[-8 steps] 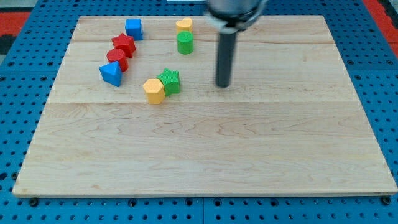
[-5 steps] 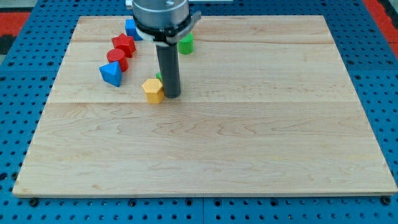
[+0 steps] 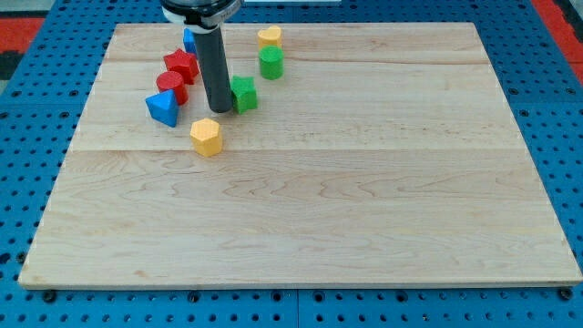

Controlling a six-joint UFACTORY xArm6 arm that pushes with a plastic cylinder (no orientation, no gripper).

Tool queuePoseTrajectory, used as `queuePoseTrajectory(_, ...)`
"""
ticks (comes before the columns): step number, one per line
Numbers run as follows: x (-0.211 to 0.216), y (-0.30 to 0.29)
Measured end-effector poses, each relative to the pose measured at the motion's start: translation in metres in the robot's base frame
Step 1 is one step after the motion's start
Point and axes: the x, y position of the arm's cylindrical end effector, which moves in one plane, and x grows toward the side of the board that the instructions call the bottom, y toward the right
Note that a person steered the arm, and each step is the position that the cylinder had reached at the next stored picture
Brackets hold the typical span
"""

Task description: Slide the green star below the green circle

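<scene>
single high view, angled down, whole board (image 3: 301,228)

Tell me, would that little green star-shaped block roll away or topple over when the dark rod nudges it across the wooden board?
Probably neither. The green star block looks squat and flat-bottomed, so it should slide, not roll. My tip sits against its left side in the view; an off-centre push against the points may spin it. The smooth wooden board suggests little drag, so it likely moves easily.
</scene>
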Motion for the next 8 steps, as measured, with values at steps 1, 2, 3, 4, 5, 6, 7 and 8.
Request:
queuePoseTrajectory(1, 0.000, 0.004)
queuePoseTrajectory(2, 0.001, 0.033)
queuePoseTrajectory(3, 0.007, 0.086)
queuePoseTrajectory(4, 0.075, 0.100)
queuePoseTrajectory(5, 0.112, 0.058)
queuePoseTrajectory(6, 0.112, -0.007)
queuePoseTrajectory(7, 0.097, -0.031)
queuePoseTrajectory(8, 0.066, -0.031)
